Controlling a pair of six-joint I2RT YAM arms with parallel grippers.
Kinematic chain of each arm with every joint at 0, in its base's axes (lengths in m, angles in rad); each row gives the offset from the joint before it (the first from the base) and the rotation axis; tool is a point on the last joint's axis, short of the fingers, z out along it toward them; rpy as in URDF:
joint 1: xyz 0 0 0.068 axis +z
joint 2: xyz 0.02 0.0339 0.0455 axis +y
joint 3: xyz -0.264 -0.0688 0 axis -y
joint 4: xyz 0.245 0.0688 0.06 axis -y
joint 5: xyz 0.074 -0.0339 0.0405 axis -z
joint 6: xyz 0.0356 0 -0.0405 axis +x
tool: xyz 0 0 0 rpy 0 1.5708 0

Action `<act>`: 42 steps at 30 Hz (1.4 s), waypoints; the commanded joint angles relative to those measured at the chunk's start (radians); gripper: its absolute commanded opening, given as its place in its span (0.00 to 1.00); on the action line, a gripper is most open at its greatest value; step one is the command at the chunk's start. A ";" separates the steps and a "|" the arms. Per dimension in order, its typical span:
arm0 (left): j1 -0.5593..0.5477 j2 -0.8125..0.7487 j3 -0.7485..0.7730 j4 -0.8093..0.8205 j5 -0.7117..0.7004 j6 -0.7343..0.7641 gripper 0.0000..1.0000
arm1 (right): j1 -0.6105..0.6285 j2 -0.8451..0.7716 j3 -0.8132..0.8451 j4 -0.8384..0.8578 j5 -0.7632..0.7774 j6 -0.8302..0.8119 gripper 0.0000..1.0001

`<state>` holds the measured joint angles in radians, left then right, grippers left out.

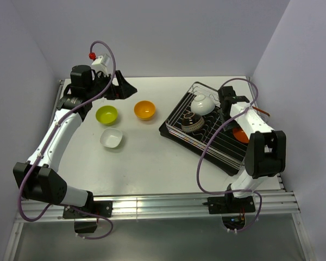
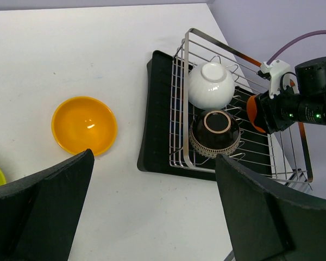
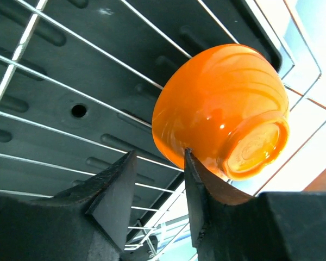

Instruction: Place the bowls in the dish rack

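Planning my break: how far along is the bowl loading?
Done: a white bowl and the dark ribbed bowl sit in the dish rack. In hand: the right gripper is at an orange bowl in the rack, grip unclear. Left: the lime green bowl, a second orange bowl and a second white bowl on the table, left gripper open.

dish rack [image 1: 217,142]: silver wire | tray [image 2: 157,109]: black | lime green bowl [image 1: 106,115] | orange bowl [image 1: 144,110] | white bowl [image 1: 111,138] | ribbed bowl [image 2: 214,133]: dark
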<state>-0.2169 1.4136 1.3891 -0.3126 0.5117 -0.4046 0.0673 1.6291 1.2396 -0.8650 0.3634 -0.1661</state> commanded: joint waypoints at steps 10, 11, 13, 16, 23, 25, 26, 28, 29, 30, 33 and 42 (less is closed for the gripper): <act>0.011 -0.021 0.005 0.023 0.008 0.021 1.00 | -0.004 0.035 0.034 0.040 0.147 -0.035 0.54; 0.011 -0.021 0.005 0.023 0.011 0.023 0.99 | -0.004 0.037 0.035 0.038 0.140 -0.035 0.54; 0.013 -0.019 0.005 0.023 0.010 0.026 0.99 | -0.004 0.035 0.040 0.034 0.138 -0.032 0.56; 0.014 -0.016 0.008 0.020 0.002 0.027 0.99 | -0.003 0.031 0.049 0.034 0.144 -0.035 0.63; 0.020 0.005 0.027 -0.003 -0.015 0.041 0.99 | -0.001 0.025 0.076 0.034 0.137 -0.035 0.84; 0.024 0.016 0.031 -0.017 -0.035 0.061 1.00 | -0.001 0.002 0.087 0.018 0.065 -0.021 0.91; 0.028 0.021 0.034 -0.022 -0.042 0.067 0.99 | -0.001 -0.008 0.102 0.011 0.037 -0.016 0.93; 0.036 0.039 0.039 -0.034 -0.059 0.087 1.00 | 0.000 -0.040 0.121 -0.005 -0.025 0.000 0.98; 0.046 0.054 0.044 -0.037 -0.062 0.093 0.99 | -0.001 -0.063 0.144 -0.009 -0.046 0.008 1.00; 0.053 0.065 0.045 -0.037 -0.062 0.096 1.00 | -0.001 -0.074 0.155 -0.017 -0.064 0.011 1.00; 0.085 0.119 0.059 -0.042 -0.059 0.136 0.99 | 0.000 -0.124 0.199 -0.025 -0.129 0.020 1.00; 0.091 0.356 0.140 0.019 -0.096 0.196 0.93 | -0.004 -0.225 0.225 0.000 -0.254 0.039 1.00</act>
<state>-0.1238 1.7287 1.4845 -0.3569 0.4263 -0.2401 0.0673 1.4353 1.4284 -0.8734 0.1833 -0.1486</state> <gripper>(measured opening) 0.937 0.997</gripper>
